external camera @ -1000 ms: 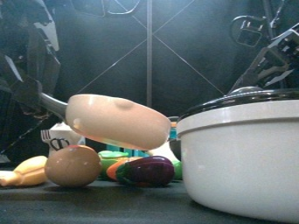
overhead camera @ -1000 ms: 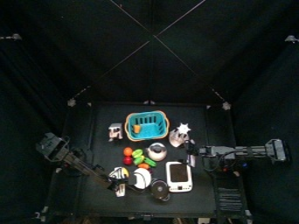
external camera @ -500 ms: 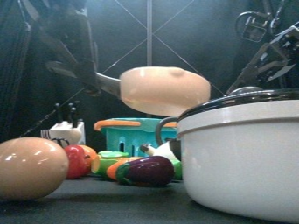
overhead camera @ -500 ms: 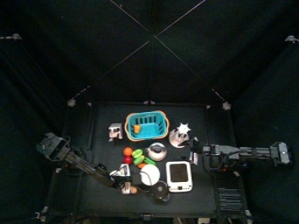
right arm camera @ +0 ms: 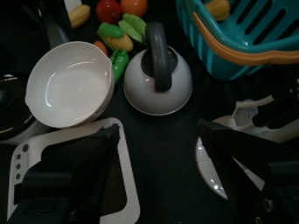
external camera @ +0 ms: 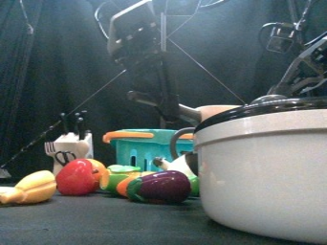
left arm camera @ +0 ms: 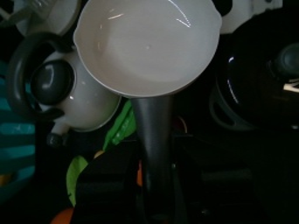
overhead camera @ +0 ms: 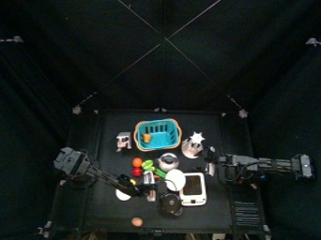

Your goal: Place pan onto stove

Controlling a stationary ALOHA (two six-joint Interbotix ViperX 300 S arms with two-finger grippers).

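Pan (left arm camera: 149, 45): smooth pale bowl with a soft sheen and a light glint near the rim, on a matt dark grey handle; kettle (right arm camera: 158, 80): glossy grey-white body, black matt handle and knob. Stove (right arm camera: 70, 179): smooth white plastic look with matt black burner marks; basket (right arm camera: 253, 33): teal moulded plastic, slatted, slightly shiny. Toy fruit and vegetables (external camera: 121, 178): glossy, smooth plastic look; large pot (external camera: 269, 168): smooth white satin wall under a dark glossy lid; table (external camera: 90, 222): matt black.
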